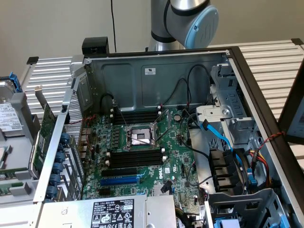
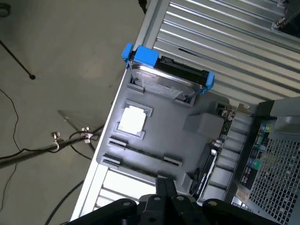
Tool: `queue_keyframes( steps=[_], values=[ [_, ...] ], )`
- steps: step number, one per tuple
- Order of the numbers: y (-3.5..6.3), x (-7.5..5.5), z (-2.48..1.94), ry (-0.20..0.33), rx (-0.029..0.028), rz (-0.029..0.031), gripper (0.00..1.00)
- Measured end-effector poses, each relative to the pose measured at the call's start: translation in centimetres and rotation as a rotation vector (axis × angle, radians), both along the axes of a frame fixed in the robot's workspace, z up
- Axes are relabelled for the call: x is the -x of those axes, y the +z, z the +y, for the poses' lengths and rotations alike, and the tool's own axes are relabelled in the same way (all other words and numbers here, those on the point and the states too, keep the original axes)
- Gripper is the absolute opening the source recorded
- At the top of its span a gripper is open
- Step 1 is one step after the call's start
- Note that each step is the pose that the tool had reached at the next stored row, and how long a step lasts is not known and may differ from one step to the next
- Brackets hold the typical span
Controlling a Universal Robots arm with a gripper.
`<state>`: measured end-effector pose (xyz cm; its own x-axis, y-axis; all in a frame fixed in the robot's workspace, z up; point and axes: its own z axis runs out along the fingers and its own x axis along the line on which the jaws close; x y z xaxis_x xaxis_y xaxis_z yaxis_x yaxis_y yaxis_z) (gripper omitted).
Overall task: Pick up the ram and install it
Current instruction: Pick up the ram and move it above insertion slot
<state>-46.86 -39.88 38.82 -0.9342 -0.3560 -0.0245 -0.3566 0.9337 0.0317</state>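
Observation:
In the wrist view my gripper (image 2: 165, 184) hangs above a grey tray (image 2: 173, 124), fingers shut together with nothing between them. Just beyond the fingertips a long, narrow dark strip (image 2: 145, 151) runs across the tray; it looks like the ram seen edge-on in a holder, though I cannot be sure. In the exterior view a thin green strip (image 1: 10, 172) lies at the same spot at the left edge. The open computer case holds the motherboard (image 1: 142, 156), with long black memory slots (image 1: 135, 159) on either side of the processor socket (image 1: 141, 137).
On the tray sit a hard drive in a blue caddy (image 2: 164, 77), a square silver chip (image 2: 132, 119) and a green expansion card with a metal bracket (image 2: 209, 165). Cables (image 1: 209, 156) and blue drive bays (image 1: 228, 171) crowd the case's right side. The arm's elbow (image 1: 190, 19) rises behind the case.

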Motion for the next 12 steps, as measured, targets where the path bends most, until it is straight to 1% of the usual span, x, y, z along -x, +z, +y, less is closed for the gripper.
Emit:
queue_keyframes(
  steps=[1, 4, 12],
  values=[
    [-0.01, 0.00, 0.00, 0.017, 0.0037, 0.0000, 0.10],
    [-0.01, 0.01, 0.00, 0.071, 0.0114, 0.0006, 0.10],
    [-0.03, 0.02, 0.00, 0.217, 0.0290, 0.0010, 0.10]
  ],
)
